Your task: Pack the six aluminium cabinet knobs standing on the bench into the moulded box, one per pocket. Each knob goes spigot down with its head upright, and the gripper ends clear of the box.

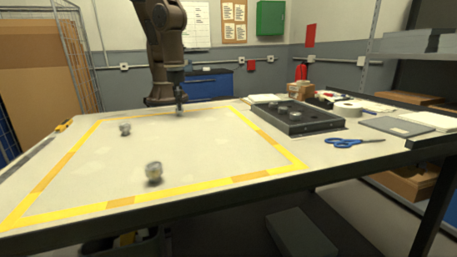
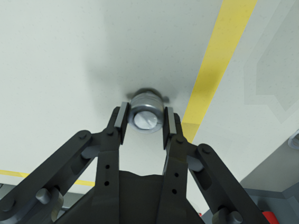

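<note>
An aluminium knob stands head up on the bench near the far yellow tape line, and I grip it by its head in my closed gripper. Two more knobs stand loose on the bench, one to the left and one near the front tape. The dark moulded box sits to the right outside the tape, with three knobs standing in its far pockets.
The yellow tape border runs just right of the gripper. The arm's base stands directly behind. Blue scissors, a tape roll and a grey pad lie right of the box.
</note>
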Robot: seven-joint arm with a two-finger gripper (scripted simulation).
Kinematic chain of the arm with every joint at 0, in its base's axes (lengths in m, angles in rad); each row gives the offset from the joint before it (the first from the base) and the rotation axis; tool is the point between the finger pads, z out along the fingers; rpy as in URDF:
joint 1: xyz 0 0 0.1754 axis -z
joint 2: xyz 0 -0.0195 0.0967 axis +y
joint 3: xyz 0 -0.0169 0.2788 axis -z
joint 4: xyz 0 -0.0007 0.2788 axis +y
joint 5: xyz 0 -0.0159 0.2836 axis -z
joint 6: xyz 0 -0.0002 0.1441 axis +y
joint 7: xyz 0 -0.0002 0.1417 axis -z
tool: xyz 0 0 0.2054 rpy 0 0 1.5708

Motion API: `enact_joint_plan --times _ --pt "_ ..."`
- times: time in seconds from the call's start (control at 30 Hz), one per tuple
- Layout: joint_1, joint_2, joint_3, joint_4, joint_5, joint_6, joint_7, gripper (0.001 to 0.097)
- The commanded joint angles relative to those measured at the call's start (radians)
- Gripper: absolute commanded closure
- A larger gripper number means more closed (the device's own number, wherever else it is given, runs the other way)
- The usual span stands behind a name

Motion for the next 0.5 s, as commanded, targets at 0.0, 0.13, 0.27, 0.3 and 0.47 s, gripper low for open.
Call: enact_joint_plan --times 0.0,0.13,0.27,0.3,0.47 --pt "0.0 0.0 0.0 0.0 0.0 0.0 0.0 0.0536" --pt "0.0 0.0 0.0 0.0 0.0 0.0 0.0 0.0456" --pt "0.0 0.0 0.0 0.0 0.0 0.0 0.0 0.0401" --pt "0.0 0.0 0.0 0.0 0.0 0.0 0.0 0.0401" --pt "0.0 0.0 0.0 0.0 0.0 0.0 0.0 0.0401"
